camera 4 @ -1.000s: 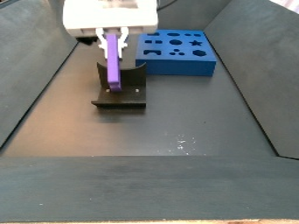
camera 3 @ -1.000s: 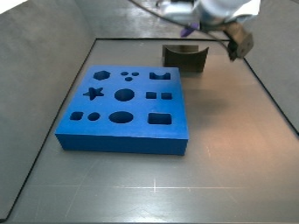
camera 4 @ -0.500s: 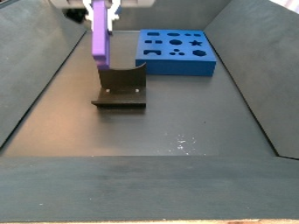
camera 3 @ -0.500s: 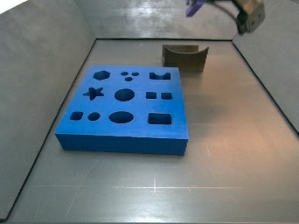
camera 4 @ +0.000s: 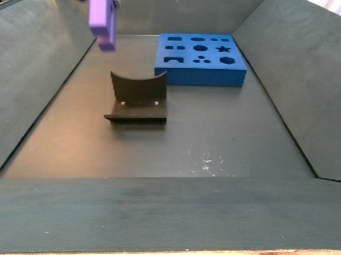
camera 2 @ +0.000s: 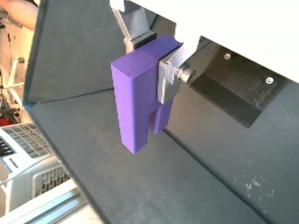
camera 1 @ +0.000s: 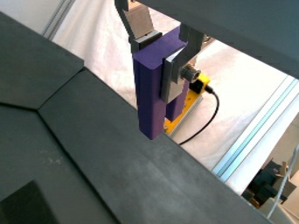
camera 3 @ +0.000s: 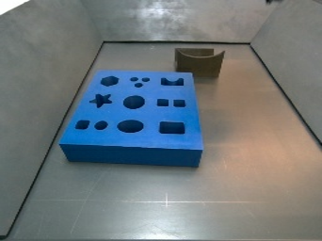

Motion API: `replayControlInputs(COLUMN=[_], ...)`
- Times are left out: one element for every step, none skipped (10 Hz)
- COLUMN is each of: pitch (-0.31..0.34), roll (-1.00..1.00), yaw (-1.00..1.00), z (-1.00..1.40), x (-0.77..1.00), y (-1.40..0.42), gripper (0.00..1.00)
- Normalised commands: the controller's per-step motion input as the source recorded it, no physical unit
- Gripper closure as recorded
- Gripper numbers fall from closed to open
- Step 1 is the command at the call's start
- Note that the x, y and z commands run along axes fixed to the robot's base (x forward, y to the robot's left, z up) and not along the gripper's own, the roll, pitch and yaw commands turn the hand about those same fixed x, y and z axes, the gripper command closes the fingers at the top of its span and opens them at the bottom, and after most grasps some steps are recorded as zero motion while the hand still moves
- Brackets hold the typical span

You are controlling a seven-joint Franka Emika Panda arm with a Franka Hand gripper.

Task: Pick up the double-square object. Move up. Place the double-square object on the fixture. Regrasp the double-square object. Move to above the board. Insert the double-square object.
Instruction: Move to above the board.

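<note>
The double-square object [camera 1: 155, 87] is a long purple block, and my gripper [camera 1: 160, 54] is shut on its upper end in both wrist views, block [camera 2: 138, 101] and gripper [camera 2: 158, 57] alike. One silver finger [camera 1: 142, 26] presses one face, and the other finger [camera 2: 176, 74] presses the opposite face. In a side view only the block's lower part [camera 4: 103, 25] shows at the frame's upper edge, hanging high above and behind the fixture [camera 4: 138, 100]; the gripper itself is out of frame there. The fixture [camera 3: 199, 61] stands empty beyond the blue board [camera 3: 138, 105]. The board [camera 4: 202, 58] lies flat.
Grey sloping walls [camera 3: 51, 56] enclose the dark floor on all sides. In a wrist view the fixture's dark plate with bolts [camera 2: 233, 87] lies below the block. A yellow cable part [camera 1: 193, 96] shows beyond the enclosure.
The gripper has risen straight up with the purple block, lifting it out of the fixture's notch. The hand has left the top of both side views.
</note>
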Motion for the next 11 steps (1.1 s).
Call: replayControlInputs(pitch=[0.121,0.122,0.126,0.123,0.110,0.102,0.089,0.077,0.070,0.065,0.063], roll=[-0.05,-0.05,-0.05,-0.04,-0.04,-0.05,-0.05,-0.05,-0.06,-0.06,-0.06], yaw=[0.08,0.09,0.10,0.10,0.11,0.12,0.12,0.12,0.11,0.10,0.10], z=[1.00,1.00,1.00,1.00,1.00,1.00,1.00,0.95,0.74,0.59,0.43], x=[0.03,0.03,0.04,0.04,0.04,0.04,0.04,0.04,0.03,0.03,0.03], y=[0.09,0.09,0.08,0.07,0.06,0.05,0.04,0.02,0.00,-0.01,-0.01], gripper=[1.00,1.00,1.00,1.00,1.00,1.00,1.00,1.00,1.00,1.00,1.00])
